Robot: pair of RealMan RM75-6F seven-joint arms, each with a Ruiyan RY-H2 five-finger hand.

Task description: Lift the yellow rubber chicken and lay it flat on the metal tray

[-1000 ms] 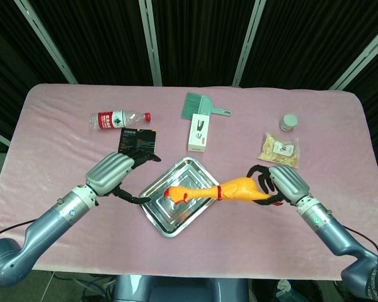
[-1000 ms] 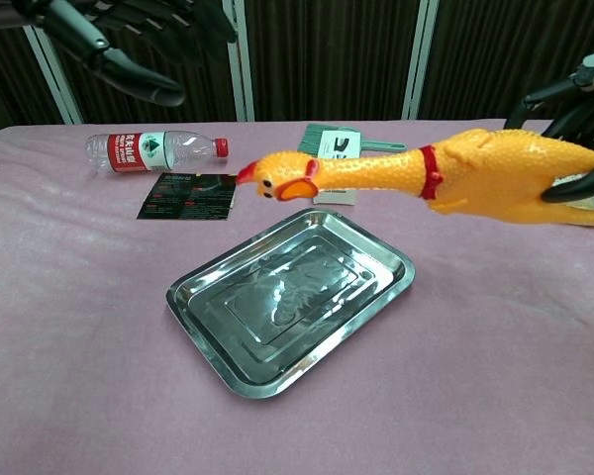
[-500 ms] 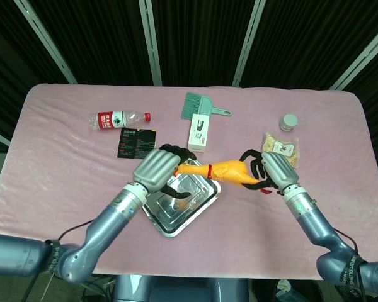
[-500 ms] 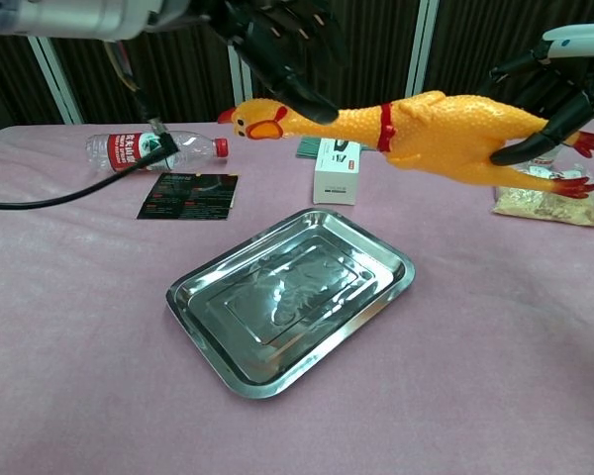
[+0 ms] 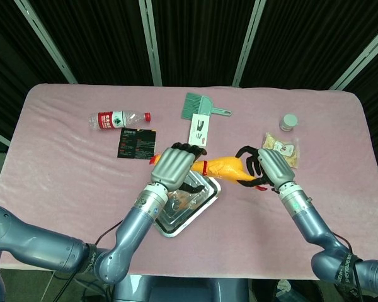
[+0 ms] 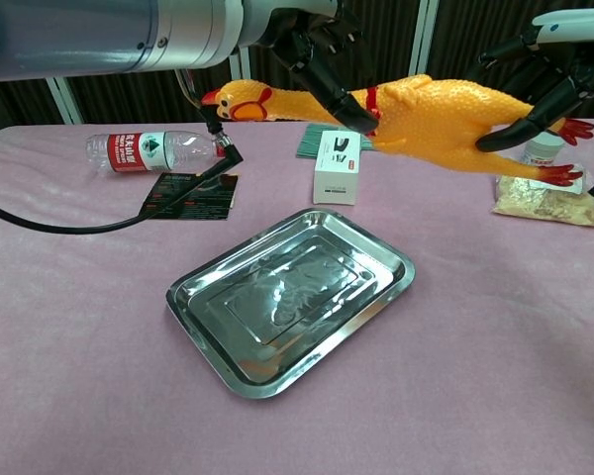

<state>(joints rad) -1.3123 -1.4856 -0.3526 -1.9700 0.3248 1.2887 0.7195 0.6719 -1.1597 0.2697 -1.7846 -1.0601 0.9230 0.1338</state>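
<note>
Yellow rubber chicken (image 6: 431, 107) hangs in the air above the pink-covered worktop (image 6: 69, 327), stretched nearly level between both hands and well clear of the metal tray (image 6: 387, 288) below it. The right hand (image 6: 543, 81) wraps dark fingers (image 6: 520, 127) around the body near the red feet; the left hand (image 6: 312, 47) closes on the neck by the red collar, the head poking out toward the bottle.

From the head view the left hand (image 5: 174, 166) covers the chicken's head and part of the tray (image 5: 210, 196), so only the orange-yellow body (image 5: 225, 167) shows between it and the right hand (image 5: 273, 167). The chest view alone shows the gap between chicken and tray, and the tray's bare stepped floor.

A clear water bottle (image 5: 119, 118) with a red label lies on its side; its print is too small to read. Beside it lies a black card (image 5: 137, 143) with small illegible text. A white carton (image 5: 199, 132) bearing a dark clip-shaped picture stands near a green brush (image 5: 199, 105). A small jar (image 5: 288, 122) and a snack packet (image 5: 279, 148) sit by the right hand.
</note>
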